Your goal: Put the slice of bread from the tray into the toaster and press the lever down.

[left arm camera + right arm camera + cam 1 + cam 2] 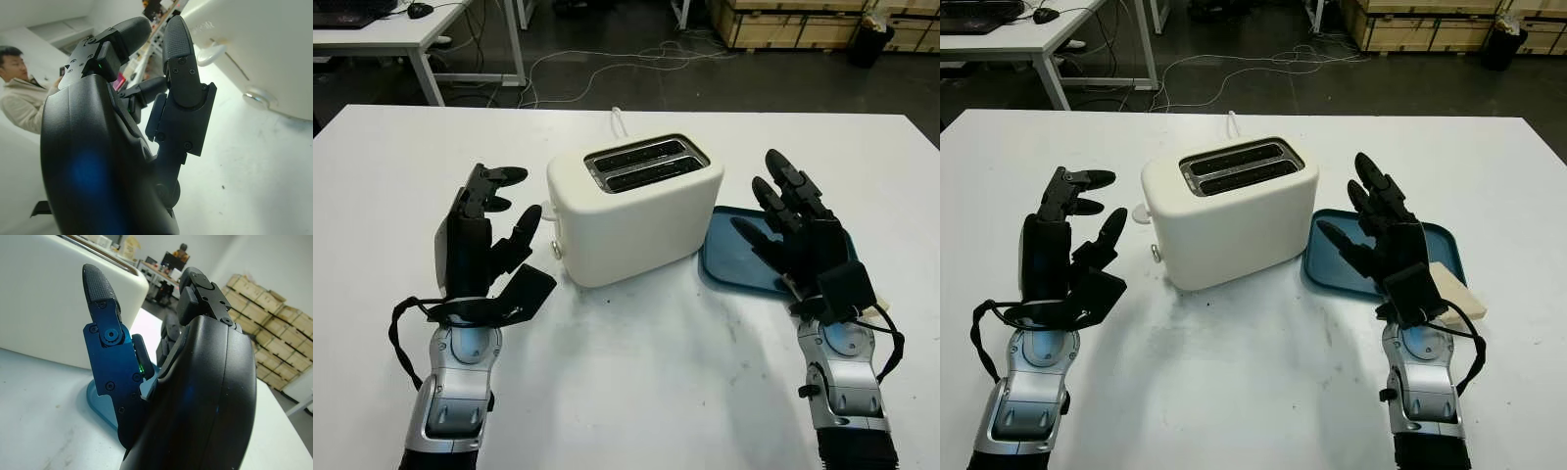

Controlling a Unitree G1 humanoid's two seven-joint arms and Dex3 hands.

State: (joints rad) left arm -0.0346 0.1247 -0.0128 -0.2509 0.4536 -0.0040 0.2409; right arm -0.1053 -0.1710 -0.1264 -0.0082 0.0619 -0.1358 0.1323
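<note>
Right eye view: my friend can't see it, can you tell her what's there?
A white toaster with two empty slots stands on a white table between two open black robot hands, the left hand and the right hand. The right hand is over a blue tray holding a bread slice.

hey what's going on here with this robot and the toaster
Nothing is being handled yet. A white toaster stands on the table with both slots empty. The left hand is open beside its lever end. The right hand is open over the blue tray, where the slice of bread lies at the tray's near corner.
</note>
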